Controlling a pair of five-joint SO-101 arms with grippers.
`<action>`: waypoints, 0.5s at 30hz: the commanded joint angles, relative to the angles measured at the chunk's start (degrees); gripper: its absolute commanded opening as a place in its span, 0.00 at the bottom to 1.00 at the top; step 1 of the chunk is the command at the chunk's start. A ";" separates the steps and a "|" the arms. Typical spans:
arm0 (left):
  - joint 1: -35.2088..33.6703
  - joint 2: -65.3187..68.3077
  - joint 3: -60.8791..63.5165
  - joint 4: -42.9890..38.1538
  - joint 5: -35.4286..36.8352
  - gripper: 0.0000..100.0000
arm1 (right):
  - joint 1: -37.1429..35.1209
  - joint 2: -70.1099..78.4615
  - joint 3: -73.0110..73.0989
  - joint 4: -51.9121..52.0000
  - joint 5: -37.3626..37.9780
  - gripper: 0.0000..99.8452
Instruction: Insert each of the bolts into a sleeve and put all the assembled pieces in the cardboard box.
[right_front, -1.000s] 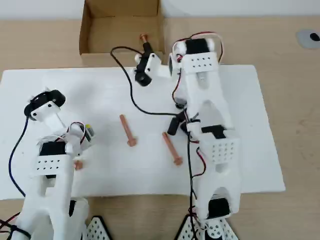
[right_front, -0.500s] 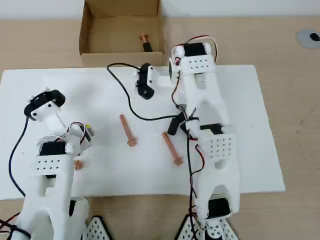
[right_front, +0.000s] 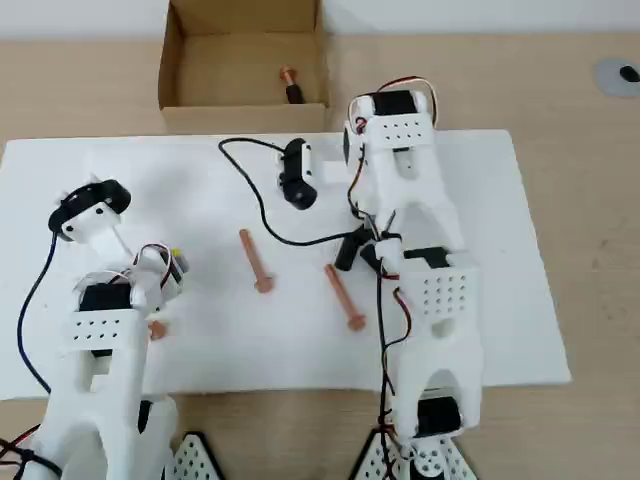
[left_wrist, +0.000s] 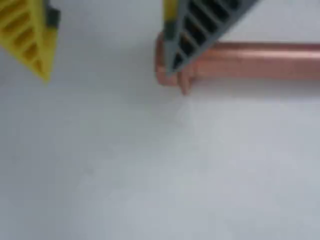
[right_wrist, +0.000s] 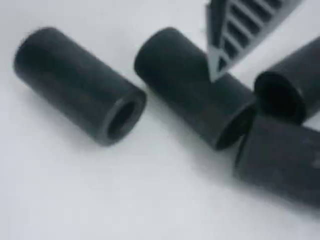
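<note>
Left gripper (left_wrist: 107, 72): jaws wide, low over the white mat (right_front: 180, 170); 1 bolt (left_wrist: 250, 60) lies with its head at the grey finger (left_wrist: 200, 25) tip
Right gripper (right_wrist: 220, 55): above 4 black sleeves (right_wrist: 80, 85); I cannot tell its opening
Loose bolts (right_front: 256, 262): 2 more, mid-mat
Cardboard box (right_front: 180, 60): 1 assembled piece (right_front: 290, 85) inside

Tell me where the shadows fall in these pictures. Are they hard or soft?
High view: even light, only soft shadows on the white sheet. Left wrist view: a faint shadow band along the bolt. Right wrist view: soft grey shadows beside the sleeves.
</note>
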 joint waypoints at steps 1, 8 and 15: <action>-0.09 -0.22 -0.09 0.18 0.09 0.16 | 0.75 2.42 -1.71 0.53 1.58 0.35; -0.09 -0.22 -0.09 0.18 0.09 0.16 | 0.84 11.47 -13.58 0.62 1.58 0.35; -0.09 -0.31 -0.09 0.18 0.09 0.16 | 1.80 14.99 -14.55 0.70 1.58 0.35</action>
